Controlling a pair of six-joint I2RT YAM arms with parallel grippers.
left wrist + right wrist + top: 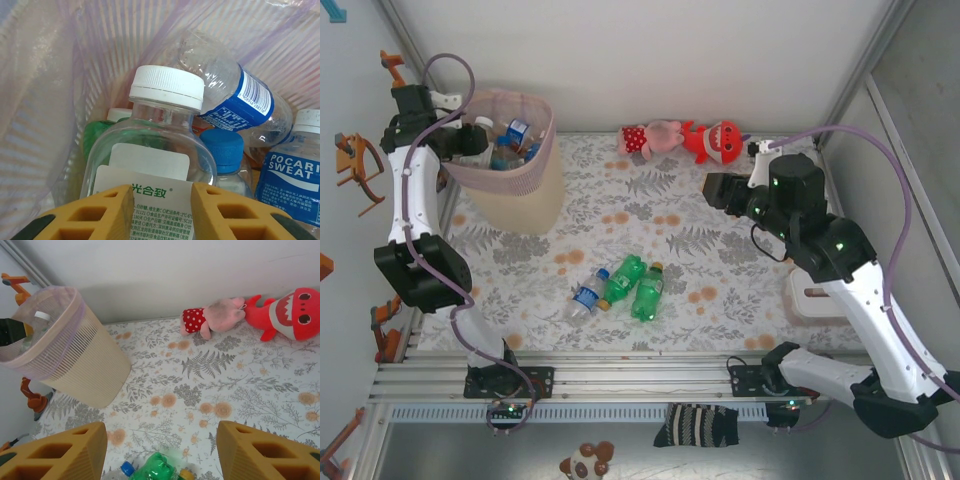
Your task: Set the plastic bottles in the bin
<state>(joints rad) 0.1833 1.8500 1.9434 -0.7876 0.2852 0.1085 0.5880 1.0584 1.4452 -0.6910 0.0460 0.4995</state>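
The pink-rimmed bin (542, 118) stands at the far left, with beige lower body (95, 372). My left gripper (460, 128) hangs inside its mouth. Its yellow jaws (162, 192) stand drawn close together, and a clear white-capped bottle (162, 132) lies just past and behind them on the pile, wider than the gap. Around it lie a blue-labelled bottle (240, 95), a blue-capped one (222, 147) and a Pocari Sweat one (295, 175). Three bottles lie mid-table: one clear (588, 295), two green (623, 280) (647, 292). My right gripper (712, 188) hovers open and empty (162, 440) above the table.
A pink plush (650, 137) and a red plush (715, 140) lie against the back wall. A white object (815, 300) sits under the right arm. A striped sock (698, 425) hangs off the near rail. Side walls close in the floral table.
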